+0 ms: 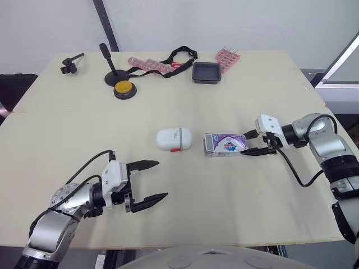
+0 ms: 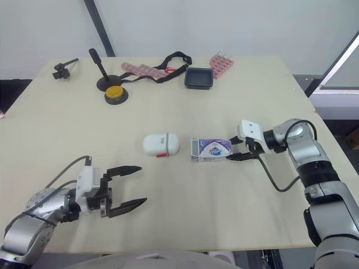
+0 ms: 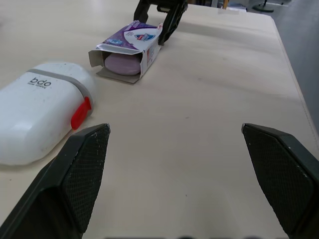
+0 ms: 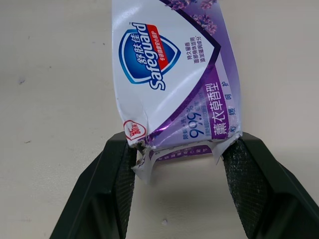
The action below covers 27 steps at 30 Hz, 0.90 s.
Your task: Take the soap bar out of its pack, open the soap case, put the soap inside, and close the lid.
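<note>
You have the soap pack (image 1: 224,144) lying flat near the table (image 1: 224,213) centre, a bit toward 3 o'clock. The white soap case (image 1: 174,139) is just beside it at its 9 o'clock, apart from it and not touching.

The R gripper (image 1: 247,144) comes in from 3 o'clock and is clenched on the pack's torn rear end, one finger on each side wall. I judge this hold is meant to pin the box so the bar can go out by the other end. That end has its flaps open and faces 9 o'clock, toward the case. In the left wrist view the lilac soap bar (image 3: 122,63) sits inside that mouth, not yet out.

The L gripper (image 1: 162,179) is at approx. 7 o'clock of the table, released with the jaws wide and nothing between them. It points toward the case and the pack mouth, prob. ready to pull the bar.

Writing: the pack front reads "Safeguard" on a blue shield, with "99.9%" and Chinese text on the purple band. The case top reads "bdo" (image 3: 40,82). Its lid is down and the red latch (image 3: 79,112) is on the side wall, so the case is not opened yet.
</note>
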Tool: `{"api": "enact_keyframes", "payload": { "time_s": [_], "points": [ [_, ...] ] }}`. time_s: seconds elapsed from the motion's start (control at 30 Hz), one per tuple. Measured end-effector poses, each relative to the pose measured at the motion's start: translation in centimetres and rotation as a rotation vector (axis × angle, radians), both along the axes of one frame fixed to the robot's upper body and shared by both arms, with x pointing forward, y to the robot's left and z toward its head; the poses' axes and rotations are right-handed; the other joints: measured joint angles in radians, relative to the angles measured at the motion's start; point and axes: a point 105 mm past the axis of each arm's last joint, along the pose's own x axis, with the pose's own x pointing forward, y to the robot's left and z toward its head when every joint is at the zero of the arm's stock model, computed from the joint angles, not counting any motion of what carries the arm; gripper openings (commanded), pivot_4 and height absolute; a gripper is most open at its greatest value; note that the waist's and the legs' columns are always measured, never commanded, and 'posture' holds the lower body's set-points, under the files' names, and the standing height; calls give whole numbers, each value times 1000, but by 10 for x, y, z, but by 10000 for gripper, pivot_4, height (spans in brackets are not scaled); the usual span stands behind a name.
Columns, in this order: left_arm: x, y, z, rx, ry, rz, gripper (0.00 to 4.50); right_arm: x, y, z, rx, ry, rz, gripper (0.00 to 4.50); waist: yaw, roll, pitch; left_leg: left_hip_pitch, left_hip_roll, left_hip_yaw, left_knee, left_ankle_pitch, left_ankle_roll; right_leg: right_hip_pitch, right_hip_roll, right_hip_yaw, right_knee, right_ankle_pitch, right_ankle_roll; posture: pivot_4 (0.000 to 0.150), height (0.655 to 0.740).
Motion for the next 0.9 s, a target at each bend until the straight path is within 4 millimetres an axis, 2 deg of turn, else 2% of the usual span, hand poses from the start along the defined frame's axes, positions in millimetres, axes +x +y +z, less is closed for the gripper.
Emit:
{"api": "enact_keyframes", "payload": {
  "time_s": [0.17,0.33,0.57,0.77,0.9],
  "points": [
    [2,3,-4,5,5,4,45000,1,-8,14,-45,4,-12,26350,3,0,0,0,0,0,1,0,0,-1,0,0,0,0,0,1500,7291],
    [6,0,2,-15,-22,-2,45000,-4,-14,35,-127,9,4,26350,4,0,0,0,0,0,1,0,1,-1,0,0,0,0,0,1500,7291],
    [10,-7,14,-27,-55,-18,45000,-8,-9,41,-163,11,33,26350,5,0,0,0,0,0,1,0,1,-1,0,0,0,0,0,1500,7291],
    [11,-12,17,-17,-31,-22,45000,-8,-20,46,-223,-9,17,26350,9,0,0,0,0,0,1,0,1,-2,0,0,0,0,0,1500,7291],
    [12,-17,26,-16,-43,-32,45000,-11,-26,54,-269,-28,18,26350,14,0,0,0,0,0,1,0,1,-2,0,0,0,0,0,1500,7291]
  ]
}}
